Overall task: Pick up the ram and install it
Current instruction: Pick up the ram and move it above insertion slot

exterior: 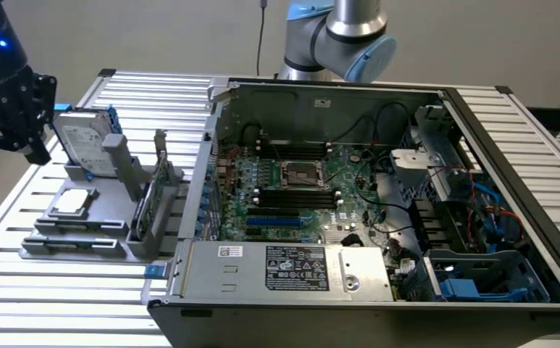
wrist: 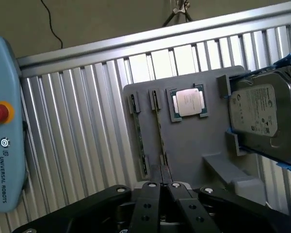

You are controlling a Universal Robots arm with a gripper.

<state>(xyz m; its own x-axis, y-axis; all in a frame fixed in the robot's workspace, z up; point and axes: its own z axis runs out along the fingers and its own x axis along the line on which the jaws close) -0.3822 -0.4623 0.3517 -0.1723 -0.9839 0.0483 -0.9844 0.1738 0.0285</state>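
- The black two-finger gripper has its fingers pressed together, pinching nothing, and hangs above the grey plastic holder tray
- The ram, a long thin green circuit-board stick, stands on edge in a slot of the tray, not held, just beside the square silver processor chip
- A silver boxy hard drive stands at the tray's edge, past the chip from the ram
- The tray sits on the ribbed aluminium table, beside the open black computer case
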